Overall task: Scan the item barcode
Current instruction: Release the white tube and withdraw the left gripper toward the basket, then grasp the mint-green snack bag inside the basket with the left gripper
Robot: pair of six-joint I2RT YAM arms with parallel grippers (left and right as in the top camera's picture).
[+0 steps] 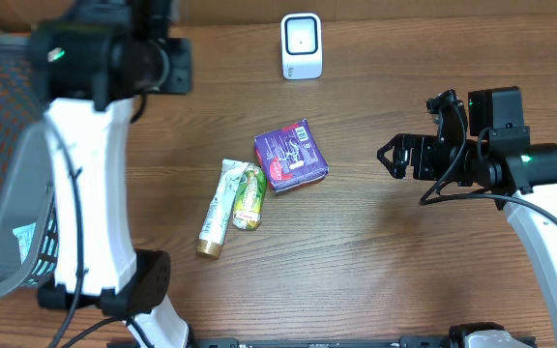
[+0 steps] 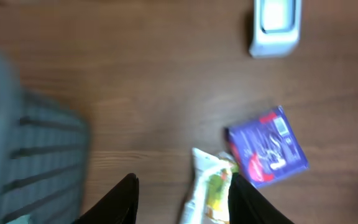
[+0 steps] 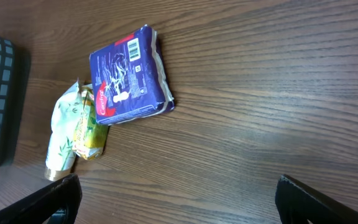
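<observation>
The left wrist view is motion-blurred, so the mesh basket (image 2: 39,155) at 9 o'clock smears to grey bars, the white scanner (image 2: 277,28) at 1 o'clock is clipped by the top edge, and the tube (image 2: 199,183) runs off the bottom at 6 o'clock.

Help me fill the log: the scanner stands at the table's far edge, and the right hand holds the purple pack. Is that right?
Not quite. The right hand holds nothing: it is open and apart from the purple pack, which lies on the table. The overhead view shows this. The scanner does stand at the far edge.
</observation>
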